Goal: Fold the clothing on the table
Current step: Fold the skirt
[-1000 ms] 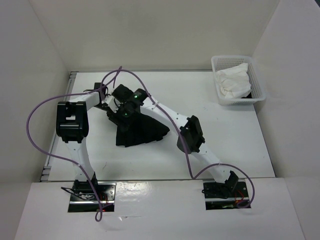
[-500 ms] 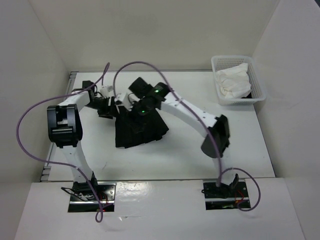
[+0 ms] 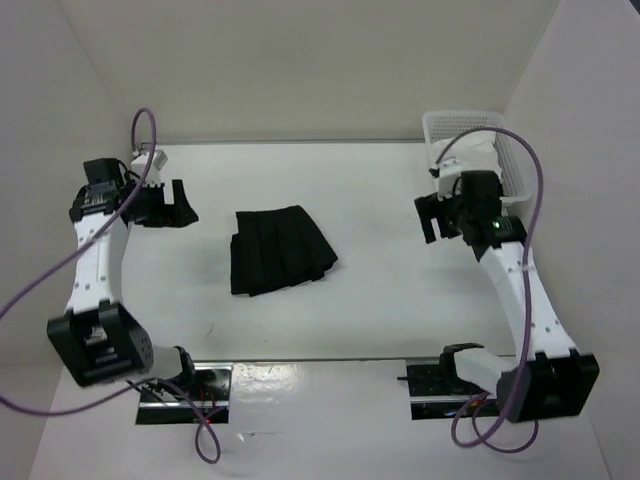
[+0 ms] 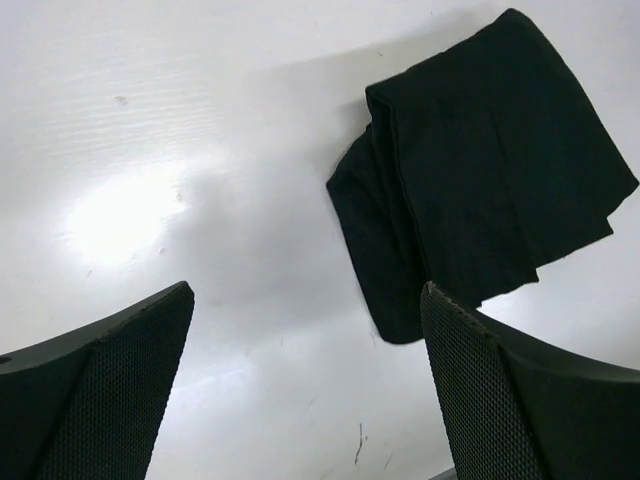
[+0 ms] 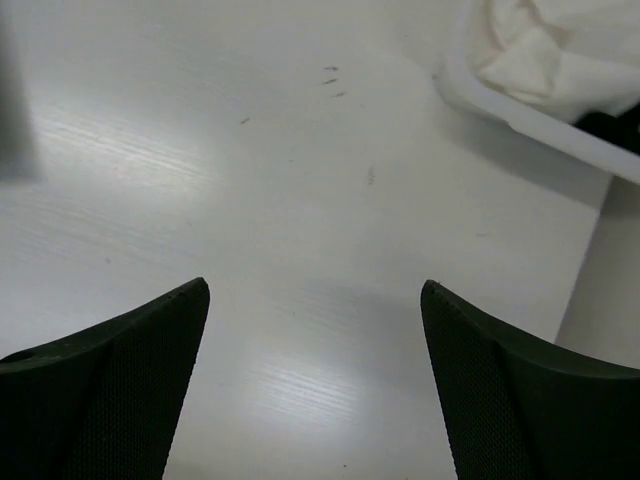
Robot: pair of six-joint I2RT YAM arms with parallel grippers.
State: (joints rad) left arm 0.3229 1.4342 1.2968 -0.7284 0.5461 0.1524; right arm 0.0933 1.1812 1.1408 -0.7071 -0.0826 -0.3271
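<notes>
I've got the white table (image 3: 400,300) filling my overhead view, and the black pleated skirt (image 3: 280,250) lies flat on it left of centre. It is folded into a compact, layered shape, and nothing touches it. At the far right corner sits the white mesh basket (image 3: 518,170) with a crumpled white cloth (image 5: 560,45) inside. My left gripper (image 4: 305,300) hangs above bare tabletop well to the left of the skirt, fingers spread wide with nothing between them. The right gripper (image 5: 315,290) hovers near the basket — likewise spread and empty.
</notes>
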